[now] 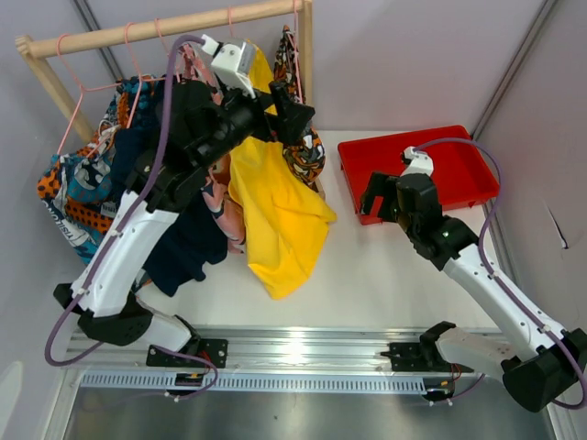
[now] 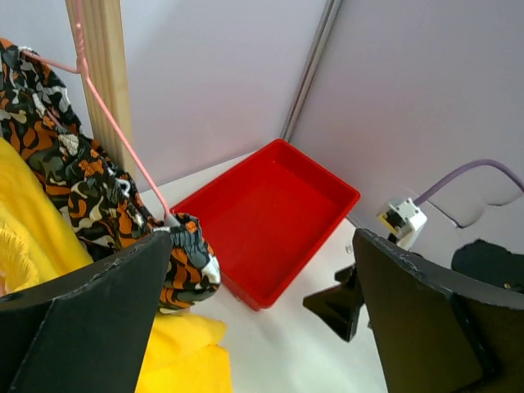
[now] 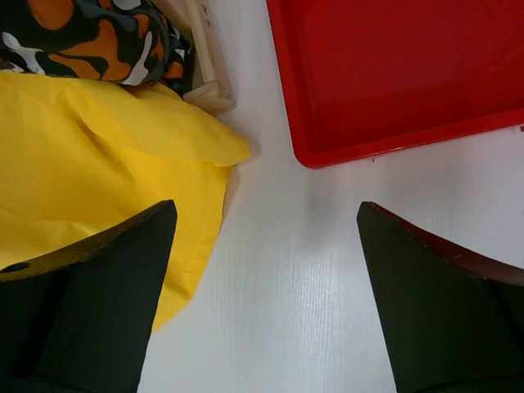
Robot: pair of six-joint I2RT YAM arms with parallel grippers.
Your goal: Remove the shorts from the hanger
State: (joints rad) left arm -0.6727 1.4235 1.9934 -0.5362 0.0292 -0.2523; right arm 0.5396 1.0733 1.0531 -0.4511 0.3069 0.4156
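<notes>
- Left tool (image 2: 262,237): jaws spread wide, nothing held between them. It is raised at the right end of the clothes rack.
- The bunched lower edge of the orange-black patterned shorts (image 2: 74,188) sits just beside the tip of one of its fingers (image 2: 90,319). Contact cannot be confirmed.
- A pink wire hanger (image 2: 123,139) runs down along the wooden post (image 2: 102,74) into that bunch of cloth. These shorts are on the hanger.
- Right tool (image 3: 266,205): jaws spread wide, empty, held well above bare counter (image 3: 295,327).
- The right tool sits between the edge of the yellow shorts (image 1: 275,220) and the near corner of the red tray (image 1: 431,165), touching neither.
- The yellow shorts hang from the upper rack beside the left arm. Their lower part is spread on the counter, just beside the foot of the post.
- Navy shorts (image 1: 188,243) hang left of the yellow pair, partly behind the left arm. A pink patterned pair (image 1: 225,206) shows between the two.
- Blue-orange-white patterned shorts (image 1: 78,192) hang at the far left of the rack.
- More pink hangers (image 1: 78,101) are hooked over the wooden rail (image 1: 156,32).
- The red tray lies flat on the counter right of the rack, only a little apart from the hanging shorts.
</notes>
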